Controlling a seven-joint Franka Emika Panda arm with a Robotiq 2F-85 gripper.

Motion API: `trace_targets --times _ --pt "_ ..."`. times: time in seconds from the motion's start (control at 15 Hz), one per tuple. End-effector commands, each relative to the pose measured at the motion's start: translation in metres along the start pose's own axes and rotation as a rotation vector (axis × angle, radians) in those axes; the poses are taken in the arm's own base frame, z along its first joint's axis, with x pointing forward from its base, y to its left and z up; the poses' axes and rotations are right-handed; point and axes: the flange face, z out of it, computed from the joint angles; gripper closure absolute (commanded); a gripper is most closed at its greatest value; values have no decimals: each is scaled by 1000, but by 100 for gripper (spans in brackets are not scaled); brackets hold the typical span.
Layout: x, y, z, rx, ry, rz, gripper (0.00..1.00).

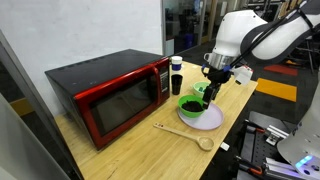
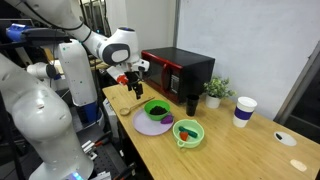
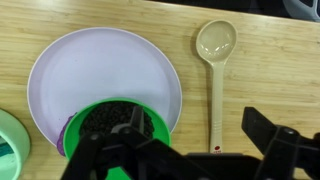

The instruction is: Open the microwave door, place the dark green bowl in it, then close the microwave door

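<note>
The microwave [image 1: 110, 95] [image 2: 178, 68] stands at the table's back, and its red microwave door [image 1: 122, 104] is shut. In both exterior views the dark green bowl [image 1: 190, 103] [image 2: 157, 108] rests on the edge of a lavender plate [image 1: 208, 119] [image 2: 148, 124]. In the wrist view the bowl [image 3: 113, 122] shows a dark inside. My gripper [image 1: 211, 90] [image 2: 134, 90] [image 3: 185, 150] hangs open above the table. One finger is over the bowl's rim, the other beyond the spoon handle. Nothing is between the jaws.
A wooden spoon [image 3: 215, 60] [image 1: 186, 133] lies beside the plate. A lime-green bowl [image 2: 188, 133] [image 3: 6, 145], a black cup [image 2: 191, 103] [image 1: 176, 75], a small plant [image 2: 215, 90] and a white paper cup [image 2: 243, 110] stand around.
</note>
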Motion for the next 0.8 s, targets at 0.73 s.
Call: trace_targets --times 0.73 --pt "8 5 28 -5 -26 -65 0"
